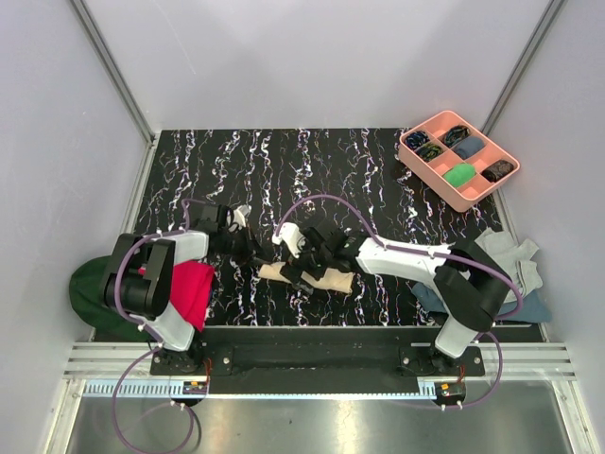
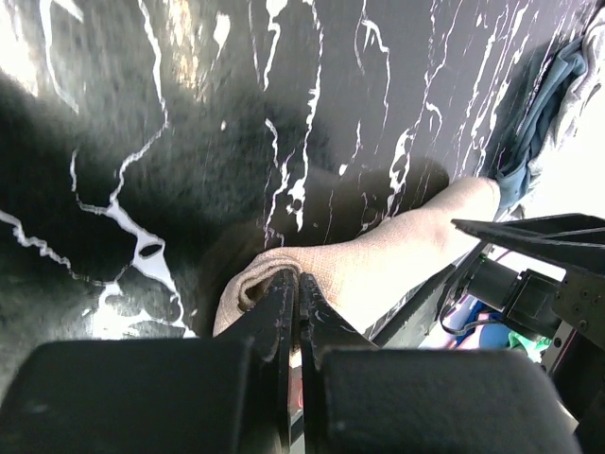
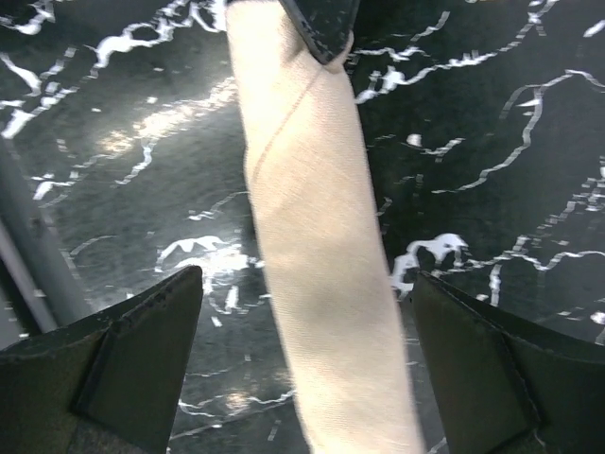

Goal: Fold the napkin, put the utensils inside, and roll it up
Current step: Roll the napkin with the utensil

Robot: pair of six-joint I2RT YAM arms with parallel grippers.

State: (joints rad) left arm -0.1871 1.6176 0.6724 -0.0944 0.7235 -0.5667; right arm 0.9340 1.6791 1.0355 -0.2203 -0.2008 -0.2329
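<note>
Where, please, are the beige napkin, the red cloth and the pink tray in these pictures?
napkin (image 3: pixel 321 284): right wrist view, middle of the roll.
red cloth (image 1: pixel 194 288): top view, its middle.
pink tray (image 1: pixel 465 200): top view, near corner of its rim.

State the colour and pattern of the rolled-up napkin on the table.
The napkin is plain beige with no pattern; it shows best in the right wrist view.

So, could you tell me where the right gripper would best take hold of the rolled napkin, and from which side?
Probably mid-length, from straight above, closing across its narrow width. The napkin lies as a long, slim roll flat on the table, and the right gripper hangs open astride it. The shut left gripper is at one end.
</note>
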